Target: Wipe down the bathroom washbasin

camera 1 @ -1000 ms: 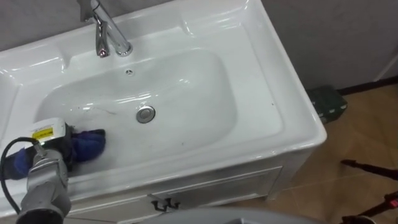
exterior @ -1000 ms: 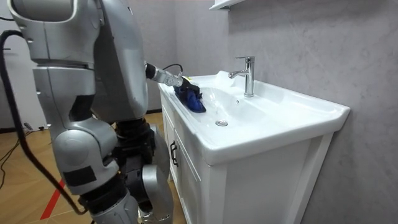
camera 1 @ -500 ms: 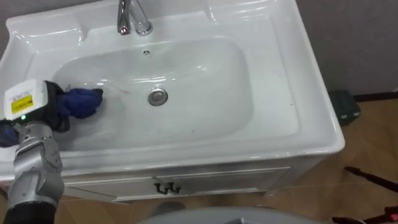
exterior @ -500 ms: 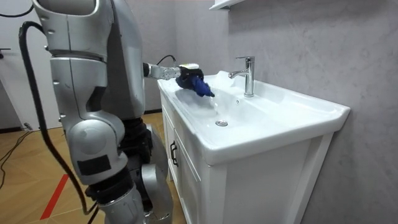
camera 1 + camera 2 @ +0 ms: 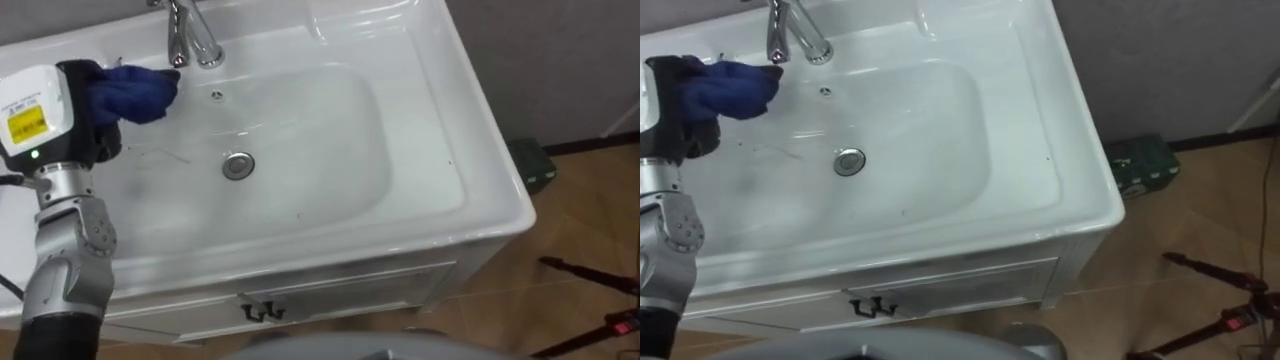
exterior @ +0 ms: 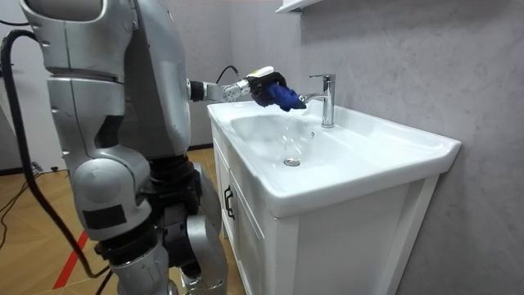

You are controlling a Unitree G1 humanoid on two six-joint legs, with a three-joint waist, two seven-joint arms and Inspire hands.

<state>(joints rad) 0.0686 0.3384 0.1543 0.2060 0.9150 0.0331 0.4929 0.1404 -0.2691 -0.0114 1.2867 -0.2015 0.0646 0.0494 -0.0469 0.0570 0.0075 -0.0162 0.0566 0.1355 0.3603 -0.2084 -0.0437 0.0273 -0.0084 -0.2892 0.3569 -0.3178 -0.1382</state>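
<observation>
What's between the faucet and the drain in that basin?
Only a small overflow hole, on the basin wall below the faucet and above the drain; the rest is bare porcelain, clearest in the left eye view.

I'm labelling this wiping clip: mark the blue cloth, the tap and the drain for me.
blue cloth [image 5: 140, 92]: left eye view, middle of the bunched fabric.
tap [image 5: 206, 54]: left eye view, its lower stem.
drain [image 5: 238, 166]: left eye view, centre of the metal plug.
</observation>
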